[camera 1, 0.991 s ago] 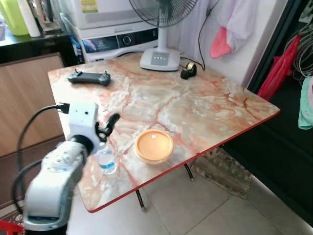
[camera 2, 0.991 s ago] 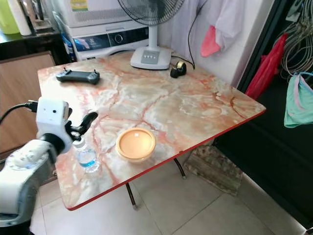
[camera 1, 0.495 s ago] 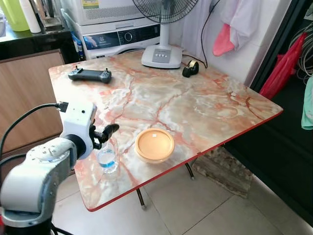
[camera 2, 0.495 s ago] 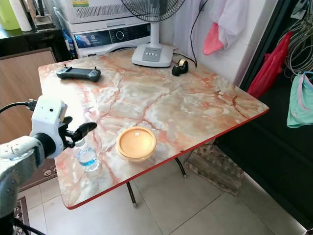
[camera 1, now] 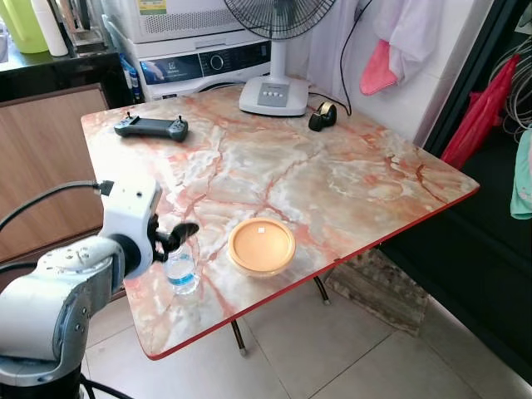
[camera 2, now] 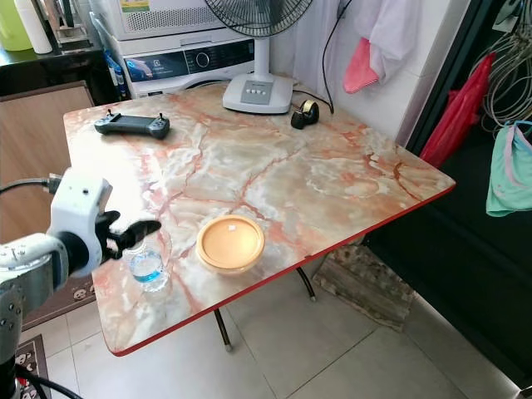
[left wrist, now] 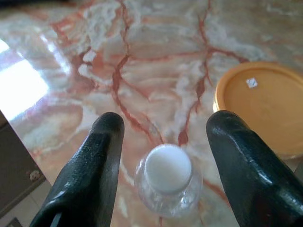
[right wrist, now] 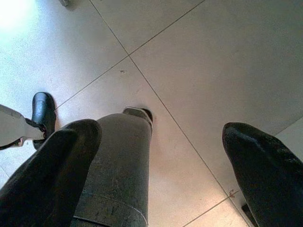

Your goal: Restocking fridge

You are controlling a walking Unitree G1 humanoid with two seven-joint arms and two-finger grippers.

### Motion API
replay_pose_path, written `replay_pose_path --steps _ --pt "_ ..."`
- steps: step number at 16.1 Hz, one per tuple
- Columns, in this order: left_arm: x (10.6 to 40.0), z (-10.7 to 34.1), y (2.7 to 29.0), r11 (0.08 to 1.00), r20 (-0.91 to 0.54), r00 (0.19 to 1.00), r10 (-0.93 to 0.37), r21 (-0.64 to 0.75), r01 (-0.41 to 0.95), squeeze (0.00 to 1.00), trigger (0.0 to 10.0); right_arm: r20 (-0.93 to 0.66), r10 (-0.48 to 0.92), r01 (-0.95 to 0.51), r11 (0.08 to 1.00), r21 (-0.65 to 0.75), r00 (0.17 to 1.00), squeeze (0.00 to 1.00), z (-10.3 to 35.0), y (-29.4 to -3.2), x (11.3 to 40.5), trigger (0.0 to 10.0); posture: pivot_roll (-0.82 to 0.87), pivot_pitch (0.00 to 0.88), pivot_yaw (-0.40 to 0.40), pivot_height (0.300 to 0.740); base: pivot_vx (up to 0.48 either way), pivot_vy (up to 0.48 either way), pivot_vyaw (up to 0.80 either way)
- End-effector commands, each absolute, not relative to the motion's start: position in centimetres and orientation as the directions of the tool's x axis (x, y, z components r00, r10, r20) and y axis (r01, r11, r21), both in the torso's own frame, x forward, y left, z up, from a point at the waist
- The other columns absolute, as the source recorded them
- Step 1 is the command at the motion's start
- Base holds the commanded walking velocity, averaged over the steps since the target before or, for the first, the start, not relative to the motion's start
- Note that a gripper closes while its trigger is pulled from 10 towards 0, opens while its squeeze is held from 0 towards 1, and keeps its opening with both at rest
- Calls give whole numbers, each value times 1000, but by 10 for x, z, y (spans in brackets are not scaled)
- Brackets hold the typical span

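A small clear water bottle (camera 1: 181,269) with a white cap (left wrist: 167,168) and blue label stands upright near the front left edge of the marble table (camera 1: 332,183). My left gripper (camera 1: 174,239) hovers open just above it, one black finger (left wrist: 97,165) on each side of the cap without touching. An orange lidded bowl (camera 1: 262,246) sits right of the bottle. My right gripper (right wrist: 156,165) hangs open over the tiled floor, with nothing between its fingers.
A black handheld controller (camera 1: 151,127) lies at the table's back left; a white fan base (camera 1: 273,96) and a tape roll (camera 1: 321,116) stand at the back. A washing machine (camera 1: 199,58) is behind. A red bag (camera 1: 478,116) hangs right.
My left gripper has dropped lower and closer to the bottle's cap, fingers still apart. The bottle and bowl have not moved; the camera shifted slightly.
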State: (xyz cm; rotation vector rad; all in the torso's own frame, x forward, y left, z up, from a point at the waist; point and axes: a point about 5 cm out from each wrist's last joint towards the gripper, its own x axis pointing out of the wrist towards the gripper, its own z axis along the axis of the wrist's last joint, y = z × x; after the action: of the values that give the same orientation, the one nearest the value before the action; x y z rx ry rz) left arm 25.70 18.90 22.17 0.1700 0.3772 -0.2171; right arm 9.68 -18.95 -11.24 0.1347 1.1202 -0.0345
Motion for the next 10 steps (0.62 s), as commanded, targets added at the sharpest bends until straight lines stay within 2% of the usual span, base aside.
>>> replay_pose_path --steps 1,10 --pt "256 221 191 964 -400 900 -172 118 237 0 10000 -905 38 94 992 85 424 0 -113 -190 95 10000 231 0 -49 740 0 0 0" --pt "255 216 191 971 -412 897 -157 103 217 0 10000 -907 38 79 994 79 420 0 -113 -191 94 10000 221 0 -50 740 0 0 0"
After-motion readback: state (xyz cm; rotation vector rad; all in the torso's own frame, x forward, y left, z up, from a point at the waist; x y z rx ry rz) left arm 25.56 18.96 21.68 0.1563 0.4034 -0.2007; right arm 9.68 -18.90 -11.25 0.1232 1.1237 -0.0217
